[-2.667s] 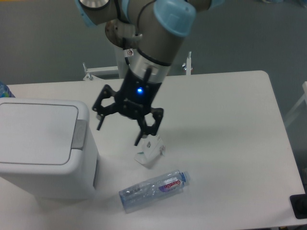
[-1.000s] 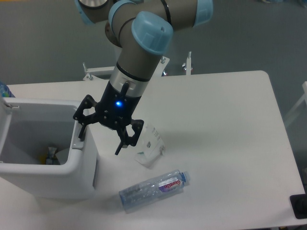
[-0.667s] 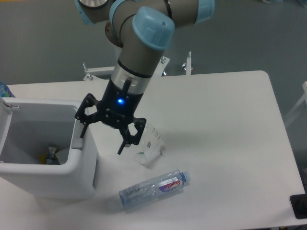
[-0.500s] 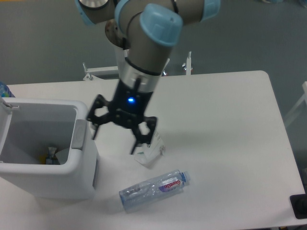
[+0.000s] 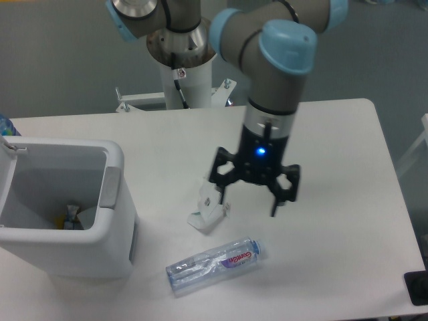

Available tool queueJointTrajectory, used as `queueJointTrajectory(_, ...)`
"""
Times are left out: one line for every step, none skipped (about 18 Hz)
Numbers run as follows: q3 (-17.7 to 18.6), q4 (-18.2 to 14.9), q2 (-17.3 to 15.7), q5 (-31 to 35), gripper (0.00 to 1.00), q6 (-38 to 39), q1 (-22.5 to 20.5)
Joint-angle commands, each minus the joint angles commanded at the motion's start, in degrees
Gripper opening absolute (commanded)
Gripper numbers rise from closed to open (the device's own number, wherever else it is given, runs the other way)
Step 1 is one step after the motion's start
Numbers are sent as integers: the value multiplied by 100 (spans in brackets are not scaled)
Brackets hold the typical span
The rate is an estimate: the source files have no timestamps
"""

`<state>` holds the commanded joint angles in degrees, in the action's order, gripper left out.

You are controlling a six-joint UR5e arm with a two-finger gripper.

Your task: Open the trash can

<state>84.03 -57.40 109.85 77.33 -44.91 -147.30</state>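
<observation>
The white trash can [image 5: 117,221] stands at the left of the table with its lid swung up; only the lid's edge shows at the far left [image 5: 7,167]. Its inside holds some rubbish [image 5: 70,217]. The grey push tab [image 5: 110,188] sits on its right rim. My gripper [image 5: 249,200] is open and empty, hovering above the table's middle, well to the right of the can.
A clear plastic bottle [image 5: 212,265] lies on its side near the table's front. A small white folded card or packet [image 5: 208,210] lies just left of the gripper. A dark object [image 5: 416,287] sits at the lower right corner.
The lid was shut at first and then stood open. The gripper has moved from the can's push tab to the right, over the table's middle.
</observation>
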Motion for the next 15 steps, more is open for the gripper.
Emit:
queueJointTrajectory(-18, 9, 62, 71, 100, -122, -79)
queueJointTrajectory(-18, 18, 97, 132, 100, -315, -150)
queueJointTrajectory(-18, -8, 124, 203, 100, -586, -211)
queueJointTrajectory(-9, -17, 141, 273, 100, -868, -281)
queueJointTrajectory(-9, -35, 159, 326, 100, -1157, -369)
queueJointTrajectory(-1, -43, 194, 370, 100, -1404, -440)
queueJointTrajectory(-9, -78, 212, 457, 100, -1641, -510)
queueJointTrajectory(8, -131, 221, 563, 100, -1870, -589)
queueJointTrajectory(8, -192, 238, 677, 100, -2107, -677)
queueJointTrajectory(0, -289, 256, 782, 100, -2362, -765)
queueJointTrajectory(-9, -420, 273, 879, 100, -2608, -818)
queueJointTrajectory(-9, -508, 273, 984, 100, -2819, -818)
queueJointTrajectory(-18, -544, 273, 1081, 100, -2969, -818)
queueJointTrajectory(-27, -536, 273, 1134, 100, -2988, -818)
queueJointTrajectory(-18, -536, 282, 1135, 100, -2989, -818)
